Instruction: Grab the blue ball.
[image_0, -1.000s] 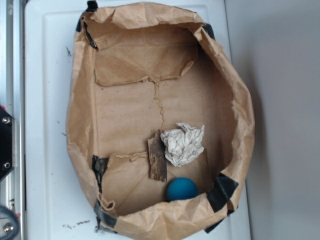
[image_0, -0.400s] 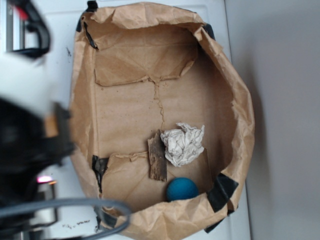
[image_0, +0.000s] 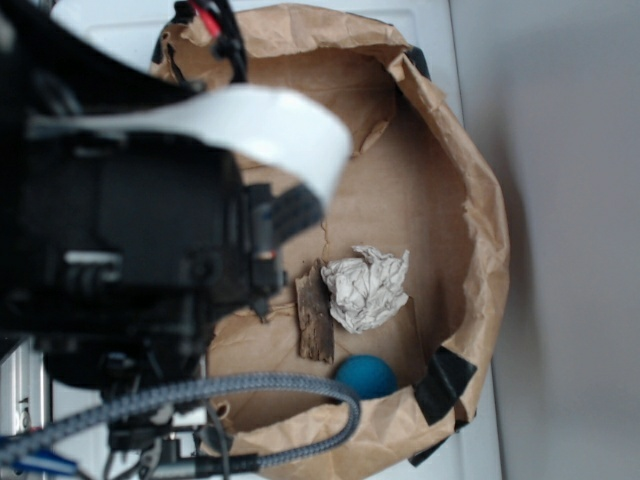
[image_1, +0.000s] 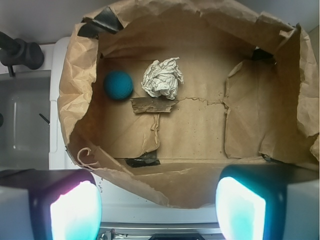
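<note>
**Claw wide above the bag, ball tucked in a corner**

Nearest in the wrist view, the claw (image_1: 157, 207) is spread wide, its two glowing pads at the bottom corners of the frame with nothing between them. It hangs above the near rim of the brown paper bag (image_1: 75, 100), which sits opened out on a white surface (image_1: 55, 150).

Farther in, on the bag floor, a brown bark-like wood piece (image_1: 152, 105) lies flat. Just beyond it sits a crumpled white paper wad (image_1: 161, 79), touching or nearly touching the wood.

The blue ball (image_1: 118, 84) rests to the left of the wad and just past the wood's left end, close against the bag's left wall. In the exterior view the ball (image_0: 366, 376) shows low in the bag, partly behind a braided cable (image_0: 250, 395).

The ball looks smooth, matte and probably light, so it may roll if nudged. A grip across its widest middle, from straight above, seems best. The tight spot is a worry: one pad must fit between ball and bag wall, and the paper could crumple or push the ball aside.
</note>
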